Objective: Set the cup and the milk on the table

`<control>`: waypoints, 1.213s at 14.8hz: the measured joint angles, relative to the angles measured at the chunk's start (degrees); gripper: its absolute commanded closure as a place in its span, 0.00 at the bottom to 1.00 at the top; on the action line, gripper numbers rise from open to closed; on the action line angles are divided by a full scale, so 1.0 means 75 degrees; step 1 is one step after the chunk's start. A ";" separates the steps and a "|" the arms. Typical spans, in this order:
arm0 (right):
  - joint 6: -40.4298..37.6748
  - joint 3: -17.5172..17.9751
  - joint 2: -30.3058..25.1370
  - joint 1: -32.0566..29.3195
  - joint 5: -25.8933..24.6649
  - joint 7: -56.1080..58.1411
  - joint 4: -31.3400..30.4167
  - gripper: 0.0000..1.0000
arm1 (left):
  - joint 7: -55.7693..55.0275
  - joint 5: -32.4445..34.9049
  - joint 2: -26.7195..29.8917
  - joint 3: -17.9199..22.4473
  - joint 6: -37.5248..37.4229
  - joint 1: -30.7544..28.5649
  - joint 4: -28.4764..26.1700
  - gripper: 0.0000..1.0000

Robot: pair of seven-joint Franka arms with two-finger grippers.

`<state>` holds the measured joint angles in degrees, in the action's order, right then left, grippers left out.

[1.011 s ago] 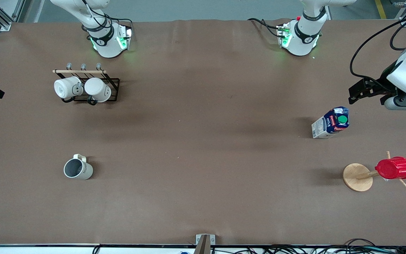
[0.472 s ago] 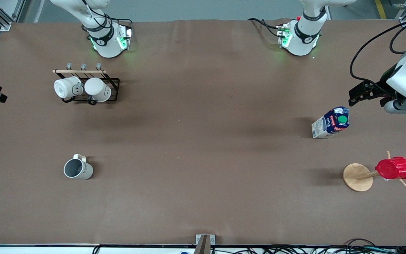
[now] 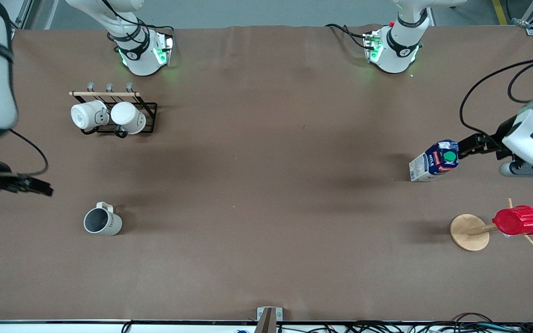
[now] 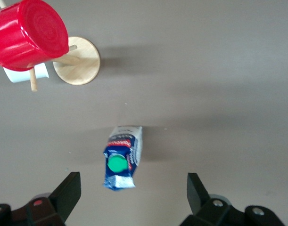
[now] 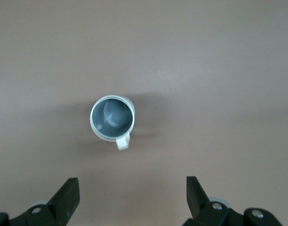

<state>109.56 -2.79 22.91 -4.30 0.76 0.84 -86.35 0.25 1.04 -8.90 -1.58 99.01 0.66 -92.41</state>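
Front view showed both arms had swung in within the last second: the open left pincer (image 3: 472, 145) hung high above the milk (image 3: 434, 161), the open right pincer (image 3: 35, 187) near the cup (image 3: 102, 222). Both stood upright on the table (image 3: 266, 208); grasps looked imminent.

matt brown table (image 3: 266, 208), glossy red cup (image 3: 517, 220)

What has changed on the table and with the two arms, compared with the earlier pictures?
The left gripper moved toward the milk and now hangs high above it, fingers open. The right gripper came into view at the right arm's end of the table, near the cup, fingers open. Nothing was grasped. Milk, cup, white mugs and red cup stayed put.
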 measured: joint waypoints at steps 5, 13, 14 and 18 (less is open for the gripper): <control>0.1505 0.0006 0.1417 0.0180 -0.0007 0.0268 -0.0062 0.00 | 0.0125 0.0018 -0.0265 0.0005 0.1276 -0.0258 -0.1111 0.02; 0.2777 -0.0002 0.2167 0.0195 -0.0110 0.0620 -0.0412 0.15 | 0.0125 0.0039 -0.0261 0.0011 0.2596 -0.0341 -0.2706 0.03; 0.2884 -0.0002 0.2182 0.0195 -0.0110 0.0627 -0.0472 0.29 | 0.0125 0.0039 -0.0257 0.0011 0.2629 -0.0341 -0.2818 0.03; 0.3100 0.0001 0.2188 0.0221 -0.0111 0.0659 -0.0665 0.86 | 0.0125 0.0039 -0.0221 0.0011 0.2698 -0.0341 -0.3154 0.04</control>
<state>132.81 -2.78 39.32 -2.65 -0.07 5.79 -91.34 1.19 1.33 -10.56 -1.50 119.24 -1.90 -116.07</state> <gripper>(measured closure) 0.335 0.044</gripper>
